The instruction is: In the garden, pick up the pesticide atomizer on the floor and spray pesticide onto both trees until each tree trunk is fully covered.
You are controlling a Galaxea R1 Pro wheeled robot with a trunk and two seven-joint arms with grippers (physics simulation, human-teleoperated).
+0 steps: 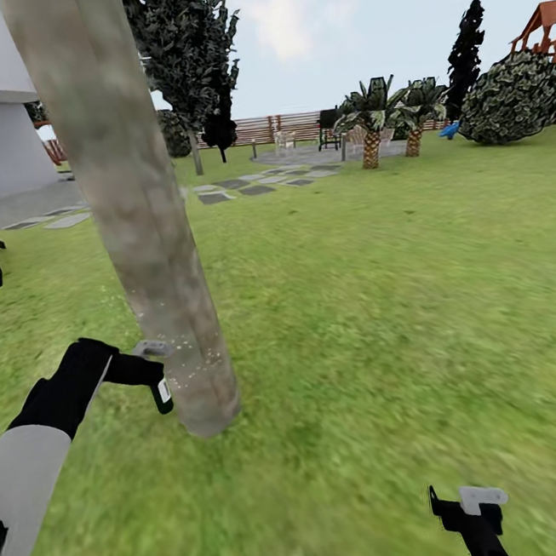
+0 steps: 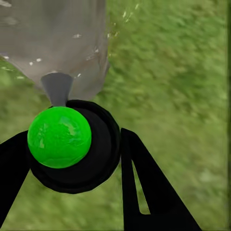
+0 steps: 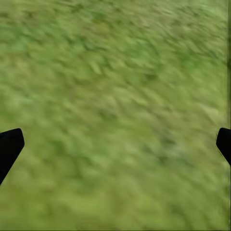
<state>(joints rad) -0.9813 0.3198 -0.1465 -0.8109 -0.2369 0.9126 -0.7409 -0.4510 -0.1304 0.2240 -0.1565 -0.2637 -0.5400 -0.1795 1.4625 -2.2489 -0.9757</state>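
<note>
Against the near tree trunk [image 1: 146, 240] I have my left gripper [image 2: 72, 159] clenched around the pesticide atomizer [image 2: 67, 144], a light, rigid bottle best gripped mid-body, while my right gripper [image 3: 115, 144] hangs released over grass.

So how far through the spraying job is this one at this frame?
Pickup looks done: the left gripper holds the pesticide atomizer, its top spot showing green, nozzle aimed at the near tree trunk. Spraying seems under way: pale specks dot the bark low down by the nozzle, though how much is covered is unclear. The second tree stands farther back, not yet approached. The right gripper hangs open over the grass.
</note>
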